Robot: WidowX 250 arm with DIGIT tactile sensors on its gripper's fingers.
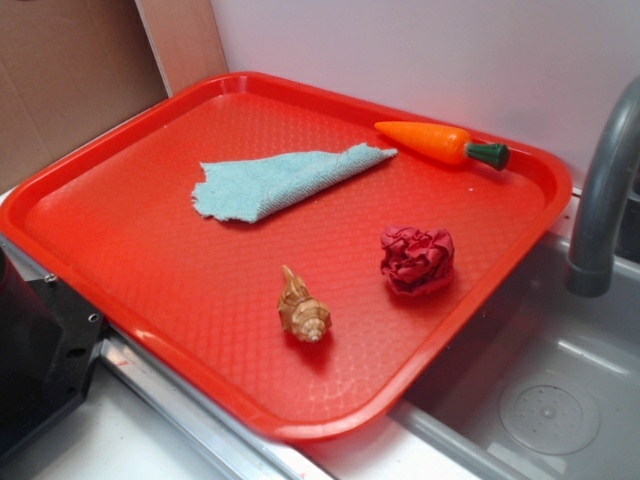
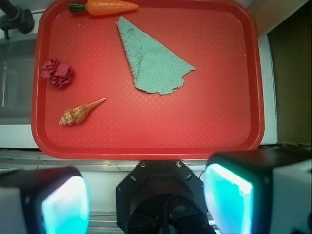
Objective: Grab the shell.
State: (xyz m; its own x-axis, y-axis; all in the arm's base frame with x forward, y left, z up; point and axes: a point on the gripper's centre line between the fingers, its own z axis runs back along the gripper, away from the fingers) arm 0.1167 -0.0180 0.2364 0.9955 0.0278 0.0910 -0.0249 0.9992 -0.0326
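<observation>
mostly red tray, shell, sink beside

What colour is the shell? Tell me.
Tan with cream ridges; the shell shows best in the exterior view.

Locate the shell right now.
The shell lies on the red tray, lower left in the wrist view, just below the red paper ball.

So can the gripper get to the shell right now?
Probably yes. The shell lies alone on the tray, apart from the paper ball and cloth, with nothing on top. The gripper is open, back off the tray's near edge.
</observation>
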